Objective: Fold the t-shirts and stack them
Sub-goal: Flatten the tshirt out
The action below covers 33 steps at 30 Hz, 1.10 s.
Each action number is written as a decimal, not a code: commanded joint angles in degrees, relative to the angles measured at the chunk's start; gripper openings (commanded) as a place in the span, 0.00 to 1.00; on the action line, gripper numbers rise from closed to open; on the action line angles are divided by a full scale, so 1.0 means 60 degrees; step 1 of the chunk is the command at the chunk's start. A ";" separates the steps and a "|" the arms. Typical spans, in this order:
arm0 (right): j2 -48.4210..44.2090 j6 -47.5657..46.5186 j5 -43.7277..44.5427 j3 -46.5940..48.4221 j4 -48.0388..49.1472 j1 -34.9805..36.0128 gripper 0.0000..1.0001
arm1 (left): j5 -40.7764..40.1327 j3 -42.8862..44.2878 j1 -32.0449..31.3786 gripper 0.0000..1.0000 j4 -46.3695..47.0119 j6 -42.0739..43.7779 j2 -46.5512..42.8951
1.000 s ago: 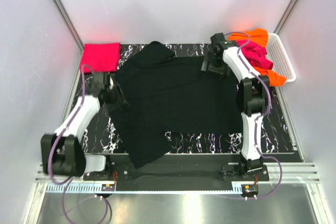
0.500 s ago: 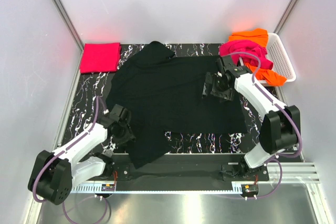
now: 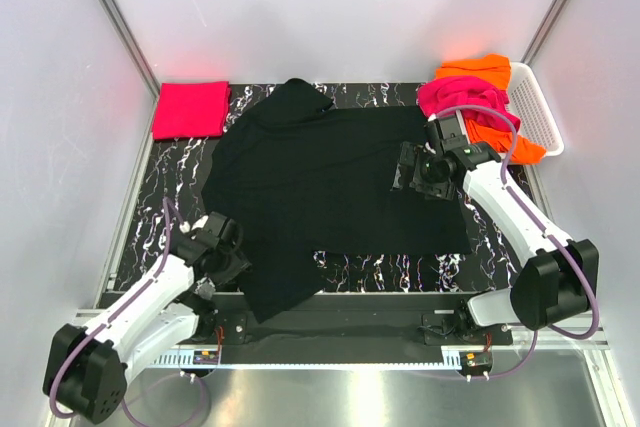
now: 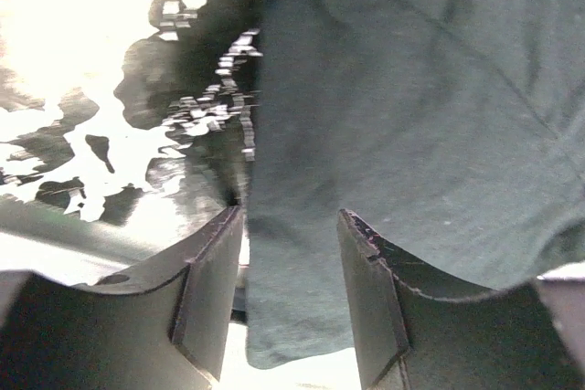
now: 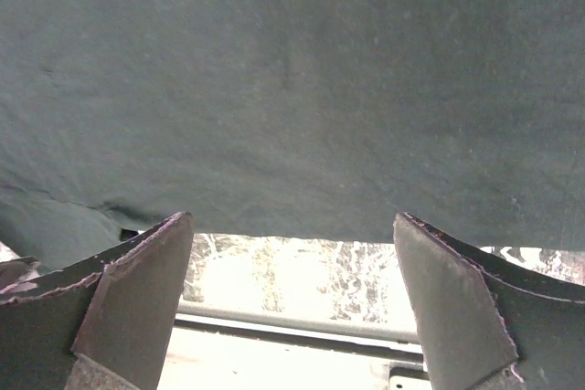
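The large black t-shirt (image 3: 330,187) lies spread over the marbled table, one part hanging off the front edge. My left gripper (image 3: 232,259) is at its near-left edge, open. In the left wrist view (image 4: 288,226) the shirt's edge (image 4: 411,89) lies between the fingers. My right gripper (image 3: 405,179) is open over the shirt's right part. In the right wrist view (image 5: 292,226) it hovers above the shirt (image 5: 292,70). A folded red-pink shirt (image 3: 190,110) lies at the back left. The magenta shirt (image 3: 462,99) and the orange shirt (image 3: 500,137) lie in the basket.
The white lattice basket (image 3: 543,112) stands at the back right corner. The marbled table (image 3: 170,187) shows bare along its left side. A metal rail (image 3: 330,342) with both arm bases runs along the front edge. Pale walls close in the sides.
My left gripper has moved down the shirt's left side toward the front edge. My right gripper has moved from the far right corner toward me, over the shirt's right part.
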 commanded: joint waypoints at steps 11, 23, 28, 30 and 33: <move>-0.0210 0.0222 -0.0048 -0.0231 0.0161 -0.0004 0.98 | -0.0385 -0.0155 -0.0104 0.54 -0.0023 -0.0484 0.0414; -0.0283 0.0252 0.0054 -0.0304 0.0161 -0.0107 0.99 | -0.0047 0.0107 -0.0119 0.48 0.0081 -0.0411 0.1030; -0.0225 0.0222 0.0054 -0.0245 0.0161 -0.0209 0.99 | -0.0003 0.0180 -0.0148 0.52 0.0139 -0.0411 0.1555; -0.0167 0.0222 0.0040 -0.0231 0.0190 -0.0282 0.99 | -0.0018 0.0312 -0.0133 0.51 0.0299 -0.0324 0.1776; -0.0094 0.0193 0.0011 -0.0245 0.0234 -0.0297 0.99 | 0.0127 0.0532 -0.0148 0.46 0.0679 -0.0178 0.2157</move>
